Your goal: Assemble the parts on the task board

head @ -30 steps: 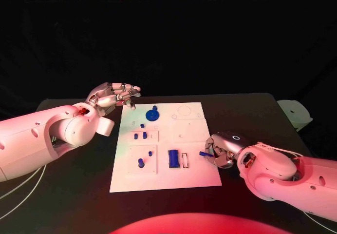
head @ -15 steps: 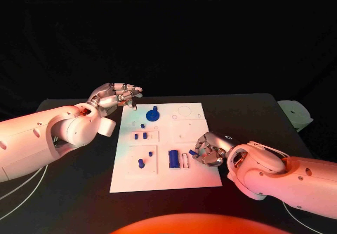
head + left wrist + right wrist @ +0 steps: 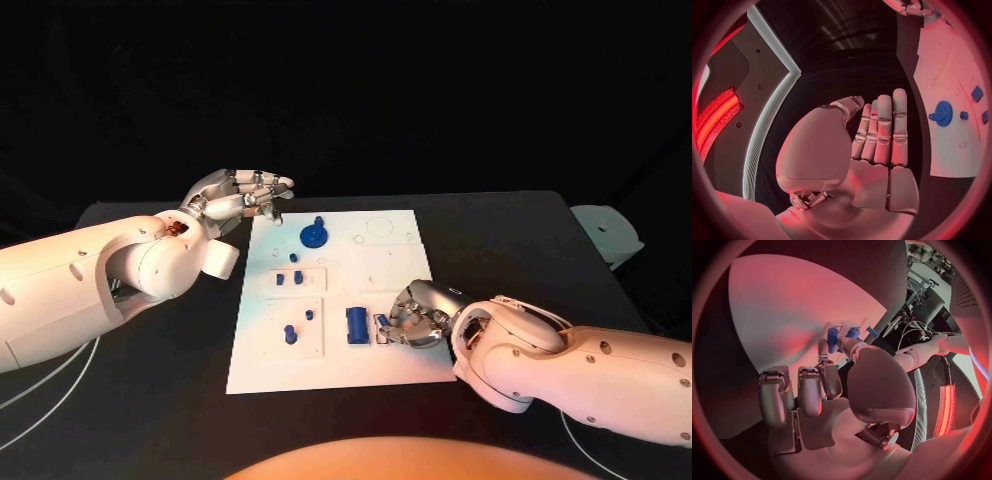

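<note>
Two hands at the board, one holding a part

Two hands work a black worktop [image 3: 159,340] with the white board [image 3: 397,275] in its middle. At the left, the left hand [image 3: 231,197] hovers just off the board's far left corner, fingers close together and half curled, holding nothing; the left wrist view shows them straight and side by side. On the board beside it stands a blue gear [image 3: 313,237] with a small blue knob [image 3: 317,219] just beyond it. Nearer the robot lie two small blue pegs [image 3: 289,279] in a recess, then a slanted piece [image 3: 291,333] in the near-left recess, and an upright blue block [image 3: 355,324] near the middle. At the right, the right hand [image 3: 411,318] rests low over the board just beside that block, pinching a small blue part [image 3: 382,328] at its fingertips [image 3: 842,340]. The right wrist view shows blue pieces at those fingertips, though exactly how the part sits against the board I cannot tell.
</note>
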Action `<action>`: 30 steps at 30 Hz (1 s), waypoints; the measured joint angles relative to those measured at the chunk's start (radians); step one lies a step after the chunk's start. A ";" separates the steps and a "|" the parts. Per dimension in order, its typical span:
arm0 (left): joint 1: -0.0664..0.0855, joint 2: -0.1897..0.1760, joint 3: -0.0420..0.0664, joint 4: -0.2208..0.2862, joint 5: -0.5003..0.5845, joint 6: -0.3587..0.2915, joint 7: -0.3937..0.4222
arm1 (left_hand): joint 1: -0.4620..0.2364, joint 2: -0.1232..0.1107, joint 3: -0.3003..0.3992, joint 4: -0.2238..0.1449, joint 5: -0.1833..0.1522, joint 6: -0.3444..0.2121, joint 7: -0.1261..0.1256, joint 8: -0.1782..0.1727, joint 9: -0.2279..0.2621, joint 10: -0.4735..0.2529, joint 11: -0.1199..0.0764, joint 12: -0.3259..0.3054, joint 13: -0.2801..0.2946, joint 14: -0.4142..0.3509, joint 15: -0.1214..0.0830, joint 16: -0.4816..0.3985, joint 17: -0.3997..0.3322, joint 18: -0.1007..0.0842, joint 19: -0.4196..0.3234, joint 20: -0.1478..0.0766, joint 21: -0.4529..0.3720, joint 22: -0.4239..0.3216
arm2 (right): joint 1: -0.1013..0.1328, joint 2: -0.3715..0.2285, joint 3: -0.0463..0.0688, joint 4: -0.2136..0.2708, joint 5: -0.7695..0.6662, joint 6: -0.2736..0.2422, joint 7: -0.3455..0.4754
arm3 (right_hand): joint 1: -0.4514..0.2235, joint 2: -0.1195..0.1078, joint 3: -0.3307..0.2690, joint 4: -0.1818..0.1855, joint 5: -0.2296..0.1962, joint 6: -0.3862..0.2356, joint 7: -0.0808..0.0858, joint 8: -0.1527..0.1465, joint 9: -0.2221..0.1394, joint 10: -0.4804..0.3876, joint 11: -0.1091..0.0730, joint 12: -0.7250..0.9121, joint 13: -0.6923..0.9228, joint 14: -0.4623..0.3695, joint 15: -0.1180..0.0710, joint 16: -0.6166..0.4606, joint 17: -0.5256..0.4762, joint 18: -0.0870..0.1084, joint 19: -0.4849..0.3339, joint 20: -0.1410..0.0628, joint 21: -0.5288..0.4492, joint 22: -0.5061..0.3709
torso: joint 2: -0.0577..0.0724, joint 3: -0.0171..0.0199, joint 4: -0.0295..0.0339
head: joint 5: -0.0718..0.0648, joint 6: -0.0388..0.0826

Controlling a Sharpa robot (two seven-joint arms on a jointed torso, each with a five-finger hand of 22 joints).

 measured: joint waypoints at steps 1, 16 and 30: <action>0.000 0.000 0.000 0.000 0.000 0.000 0.000 | 0.000 0.000 0.000 0.000 0.000 0.000 0.000 0.000 0.000 0.000 0.000 0.000 0.000 0.000 0.000 0.000 0.000 0.000 0.000 0.000 0.000 0.000 | 0.000 0.002 0.000 -0.003 0.002 0.001 0.000 | -0.007 -0.001 -0.004 0.004 0.000 0.006 -0.003 0.000 0.000 0.000 0.000 0.000 0.000 0.000 0.000 0.000 0.000 0.000 0.000 0.000 0.000 0.000 | 0.000 0.0000 0.0000 | 0.000 0.000; 0.000 0.001 0.000 0.000 0.000 0.000 0.000 | 0.000 0.000 0.000 0.000 0.000 0.000 0.000 0.000 0.000 0.000 0.000 0.000 0.000 0.000 0.000 0.000 0.000 0.000 0.000 0.000 0.000 0.000 | -0.001 0.027 0.001 -0.023 0.008 0.005 -0.004 | -0.044 0.007 -0.032 0.032 -0.005 0.019 -0.009 0.003 0.001 0.000 0.000 0.017 0.000 0.000 0.000 0.000 0.000 0.000 0.000 0.000 0.000 0.001 | 0.000 0.0003 -0.0001 | 0.002 -0.002; 0.000 0.000 0.000 -0.001 0.000 0.000 -0.001 | 0.000 0.000 0.003 -0.003 0.000 0.000 0.000 0.000 0.001 0.000 0.000 0.004 0.001 0.000 0.000 0.000 -0.001 0.000 0.000 0.000 0.000 0.000 | -0.002 0.028 0.000 -0.024 0.008 0.010 -0.008 | -0.097 0.004 -0.072 0.072 -0.045 0.021 -0.008 -0.003 -0.002 0.000 0.000 0.017 0.000 0.000 0.000 0.000 0.000 0.000 0.000 0.000 0.000 0.001 | 0.000 0.0000 -0.0010 | 0.004 -0.007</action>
